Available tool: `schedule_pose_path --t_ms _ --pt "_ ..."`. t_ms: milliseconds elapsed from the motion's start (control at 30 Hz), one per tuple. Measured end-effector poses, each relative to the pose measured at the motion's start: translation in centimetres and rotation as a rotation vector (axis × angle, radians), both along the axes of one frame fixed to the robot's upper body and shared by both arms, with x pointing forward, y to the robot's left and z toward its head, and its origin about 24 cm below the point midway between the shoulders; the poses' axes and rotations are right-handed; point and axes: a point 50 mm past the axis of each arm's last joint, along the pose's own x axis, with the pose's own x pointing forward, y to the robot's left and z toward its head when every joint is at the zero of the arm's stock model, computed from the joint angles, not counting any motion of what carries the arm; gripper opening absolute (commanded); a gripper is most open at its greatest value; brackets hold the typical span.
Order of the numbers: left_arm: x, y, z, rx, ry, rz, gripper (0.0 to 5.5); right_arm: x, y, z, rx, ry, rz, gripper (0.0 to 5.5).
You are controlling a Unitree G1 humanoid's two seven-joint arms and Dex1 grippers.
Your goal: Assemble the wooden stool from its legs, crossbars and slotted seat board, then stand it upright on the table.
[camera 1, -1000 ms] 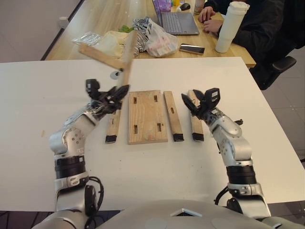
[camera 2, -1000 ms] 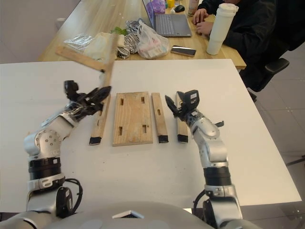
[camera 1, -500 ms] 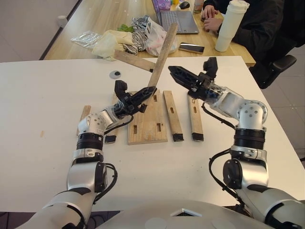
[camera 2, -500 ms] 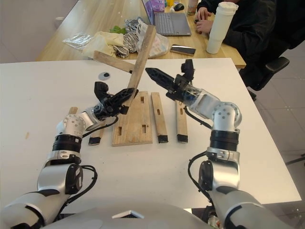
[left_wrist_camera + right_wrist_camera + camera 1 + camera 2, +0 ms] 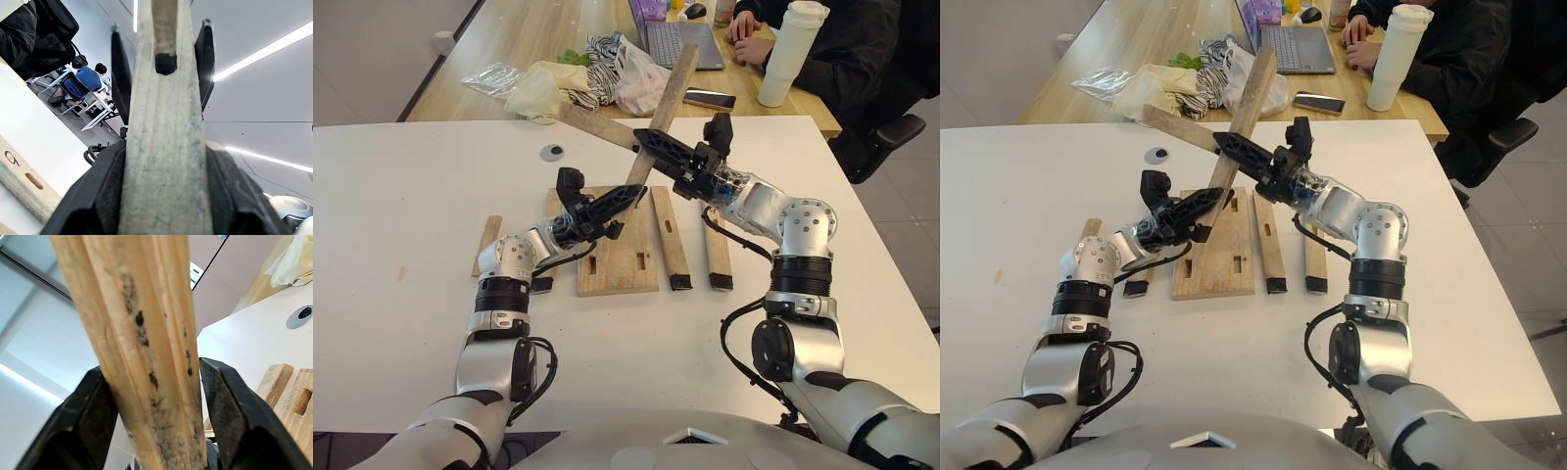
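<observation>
Left gripper (image 5: 628,196) clamps the leg (image 5: 672,91) low down; right gripper (image 5: 647,143) pinches it midway. We'd guide it squarely into a seat board (image 5: 622,266) slot.

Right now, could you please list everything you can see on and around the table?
T-piece: 1, tan, leg with crossbar, held tilted above the board
board: 1, tan, slotted, flat mid-table
strips: 4, tan, flat; two right of the board, two left, one partly under the left arm
disc: 1, grey, behind the board
table: 1, white
back table: 1, wooden, behind
laptop: 1, grey, back table
phone: 1, dark, back table
tumbler: 1, white, back table
bags: several, clear and pale, back table
left gripper: black, shut on the T-piece's lower end
right gripper: black, shut on the T-piece near its joint
</observation>
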Motion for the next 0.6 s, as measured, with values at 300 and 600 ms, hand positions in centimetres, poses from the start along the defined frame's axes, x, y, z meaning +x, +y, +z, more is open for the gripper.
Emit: schedule_pose_path --t_ms 300,600 --pt "0.2 1.0 -0.5 0.047 0.041 0.05 2.79 0.1 0.2 -0.8 -0.068 -0.017 -0.02 2.06" --pt "-1.5 11.1 -5.7 0.302 0.205 0.497 3.53 -1.0 -1.9 -3.7 -0.138 -0.218 -0.077 2.05"
